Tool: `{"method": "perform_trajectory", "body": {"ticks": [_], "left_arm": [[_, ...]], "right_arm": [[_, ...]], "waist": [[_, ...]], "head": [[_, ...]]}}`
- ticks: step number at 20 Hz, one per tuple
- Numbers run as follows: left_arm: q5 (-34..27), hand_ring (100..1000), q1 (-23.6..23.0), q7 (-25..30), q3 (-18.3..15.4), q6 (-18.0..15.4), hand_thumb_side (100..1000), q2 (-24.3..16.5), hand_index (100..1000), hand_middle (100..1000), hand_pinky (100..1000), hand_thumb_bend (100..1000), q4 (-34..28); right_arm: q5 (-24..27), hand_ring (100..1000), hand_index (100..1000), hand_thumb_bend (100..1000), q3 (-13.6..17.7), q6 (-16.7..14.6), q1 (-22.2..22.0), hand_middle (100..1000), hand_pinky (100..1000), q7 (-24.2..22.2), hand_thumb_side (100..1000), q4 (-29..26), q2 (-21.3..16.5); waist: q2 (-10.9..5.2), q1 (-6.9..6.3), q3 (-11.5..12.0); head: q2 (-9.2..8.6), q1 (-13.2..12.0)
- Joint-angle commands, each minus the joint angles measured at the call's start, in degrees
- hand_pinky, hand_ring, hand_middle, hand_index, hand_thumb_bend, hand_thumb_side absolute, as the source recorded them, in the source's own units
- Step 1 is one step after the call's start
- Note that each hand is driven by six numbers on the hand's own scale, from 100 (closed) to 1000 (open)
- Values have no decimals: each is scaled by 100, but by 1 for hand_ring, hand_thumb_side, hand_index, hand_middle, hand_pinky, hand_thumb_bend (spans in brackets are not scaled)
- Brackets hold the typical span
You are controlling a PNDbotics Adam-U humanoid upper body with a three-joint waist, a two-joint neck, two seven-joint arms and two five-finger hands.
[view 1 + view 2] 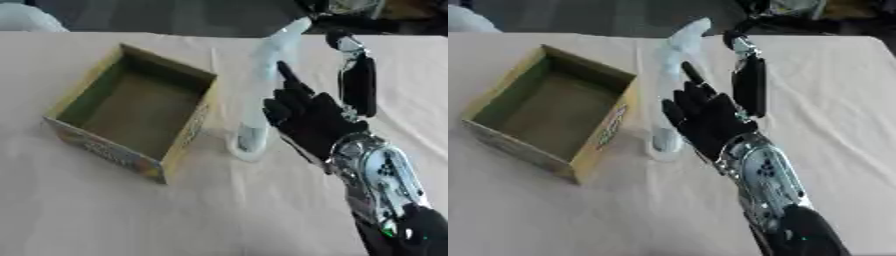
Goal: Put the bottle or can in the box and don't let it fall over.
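Note:
A clear plastic bottle (265,80) stands upright near the middle of the table, just right of the box. The cardboard box (105,148) is open at the top, shows nothing inside and has printed outer walls. My right hand (308,121) comes in from the lower right and is beside the bottle on its right side. Its index finger is straight and points up toward the bottle, the other fingers are curled, and the thumb (358,86) sticks out to the right, away from the bottle. Nothing is held in the hand. Whether the fingers touch the bottle I cannot tell.
A pale cloth covers the table (131,215). Dark objects (350,10) lie past the far edge at the upper right, and a pale rounded shape (26,17) shows at the upper left corner.

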State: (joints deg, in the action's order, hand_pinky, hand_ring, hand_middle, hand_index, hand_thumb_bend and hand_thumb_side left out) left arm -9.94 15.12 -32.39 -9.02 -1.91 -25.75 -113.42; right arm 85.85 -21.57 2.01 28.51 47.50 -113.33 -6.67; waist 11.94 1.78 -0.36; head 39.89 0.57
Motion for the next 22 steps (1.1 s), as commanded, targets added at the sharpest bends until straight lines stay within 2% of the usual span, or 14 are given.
{"method": "perform_trajectory", "body": {"ticks": [1, 10, 22], "left_arm": [[10, 979, 66, 15, -9, -9, 816, -141, 890, 1000, 1000, 166, -117], [5, 979, 78, 22, -2, -13, 815, -141, 890, 1000, 1000, 167, -117], [-1, 979, 74, 24, 3, -15, 816, -143, 889, 1000, 1000, 167, -117]], "right_arm": [[61, 100, 905, 328, -10, 66, 101, 100, 100, -51, 677, -126, 9], [292, 100, 901, 331, -45, 190, 116, 100, 100, -259, 672, -126, -145], [282, 100, 900, 327, 28, 189, 81, 100, 100, -297, 672, -126, -167]], "waist": [[-110, -17, 12], [-125, 2, 38], [-120, -1, 31]], "head": [[-47, 7], [-59, -1], [-50, -24]]}}
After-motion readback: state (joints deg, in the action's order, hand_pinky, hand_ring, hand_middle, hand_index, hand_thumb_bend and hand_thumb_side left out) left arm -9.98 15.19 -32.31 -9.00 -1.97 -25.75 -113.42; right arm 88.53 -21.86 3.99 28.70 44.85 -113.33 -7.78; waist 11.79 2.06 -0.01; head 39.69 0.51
